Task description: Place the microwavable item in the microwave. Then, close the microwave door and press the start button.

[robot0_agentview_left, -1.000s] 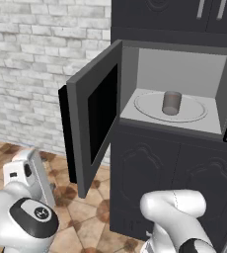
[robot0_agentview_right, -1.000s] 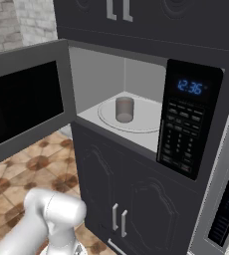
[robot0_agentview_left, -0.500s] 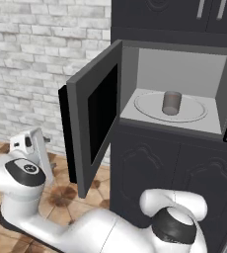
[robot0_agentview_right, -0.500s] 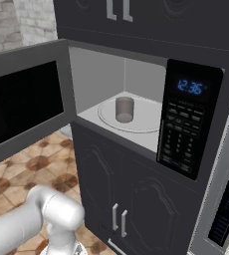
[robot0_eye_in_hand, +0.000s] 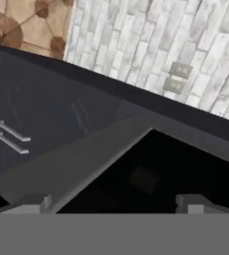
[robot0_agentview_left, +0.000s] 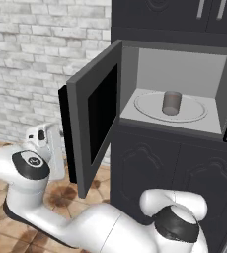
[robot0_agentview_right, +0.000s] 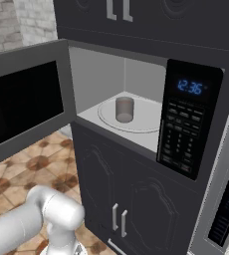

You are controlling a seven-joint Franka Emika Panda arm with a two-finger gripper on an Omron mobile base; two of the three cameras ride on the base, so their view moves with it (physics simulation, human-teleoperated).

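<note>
The small grey-brown cylindrical cup (robot0_agentview_left: 171,103) stands upright on the round glass turntable (robot0_agentview_right: 136,115) inside the grey built-in microwave (robot0_agentview_right: 151,89), at frame centre. Placing seems done; closing is in hand. The large grey door with black window (robot0_agentview_left: 93,123) stands open at the left. The claw (robot0_eye_in_hand: 114,201), its tips well apart and empty, faces the door's outer side; next it must push the door shut.

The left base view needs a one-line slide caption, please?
Cup on turntable, microwave door open, arm reaching behind it.

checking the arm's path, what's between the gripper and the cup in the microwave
The open microwave door stands between them. In the left base view the gripper sits behind the door's outer side, and the cup rests on the turntable beyond it.
</note>
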